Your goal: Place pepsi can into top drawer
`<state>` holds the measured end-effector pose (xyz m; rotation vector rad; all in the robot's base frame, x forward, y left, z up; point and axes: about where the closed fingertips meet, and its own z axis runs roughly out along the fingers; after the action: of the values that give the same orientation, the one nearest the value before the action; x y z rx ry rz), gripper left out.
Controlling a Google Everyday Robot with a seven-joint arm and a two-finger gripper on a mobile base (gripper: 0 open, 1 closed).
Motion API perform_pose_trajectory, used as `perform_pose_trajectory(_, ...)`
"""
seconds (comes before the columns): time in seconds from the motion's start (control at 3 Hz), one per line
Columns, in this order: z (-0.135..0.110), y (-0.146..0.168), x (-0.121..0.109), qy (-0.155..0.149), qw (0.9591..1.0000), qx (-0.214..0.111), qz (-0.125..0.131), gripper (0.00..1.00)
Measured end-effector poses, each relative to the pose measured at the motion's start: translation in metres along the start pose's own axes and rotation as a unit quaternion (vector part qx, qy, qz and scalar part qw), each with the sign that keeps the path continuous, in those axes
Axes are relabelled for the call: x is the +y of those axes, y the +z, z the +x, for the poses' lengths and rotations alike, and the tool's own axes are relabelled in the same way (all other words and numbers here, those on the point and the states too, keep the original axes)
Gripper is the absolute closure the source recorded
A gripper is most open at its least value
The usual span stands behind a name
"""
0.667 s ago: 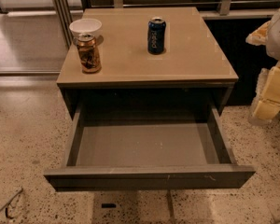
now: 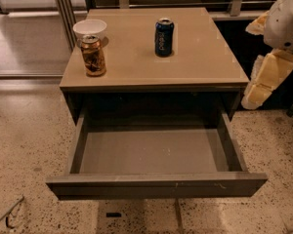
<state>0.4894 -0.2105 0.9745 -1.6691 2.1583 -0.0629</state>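
The pepsi can (image 2: pixel 164 37), dark blue with white lettering and a silver top, stands upright on the cabinet top (image 2: pixel 205 62), a little to the front and right of the middle. The top drawer (image 2: pixel 156 184) is pulled fully out below it, with a bare grey floor. My gripper (image 2: pixel 248 66), with cream-yellow fingers (image 2: pixel 266 79) on a white arm, hangs off the cabinet's right edge, to the right of the can and apart from it. It is open and empty.
A brown-and-gold patterned can (image 2: pixel 93 55) stands at the cabinet's left edge, with a white bowl (image 2: pixel 90 29) just behind it. Metal rails run behind the cabinet, and a metal post (image 2: pixel 63 9) stands at the left. The floor is speckled stone.
My gripper has shifted a little to the left, toward the cabinet's right edge. The cans, the bowl and the drawer have not moved.
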Motion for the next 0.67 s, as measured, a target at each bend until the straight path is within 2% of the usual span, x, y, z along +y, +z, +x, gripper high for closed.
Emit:
perform_pose_trajectory(0.33,-0.014,0.032,-0.042,0.012,0.9988,-0.042,0.024,0.0)
perform_pose_trajectory(0.67,-0.034,0.062,-0.085,0.03,0.9937,-0.091,0.058,0.0)
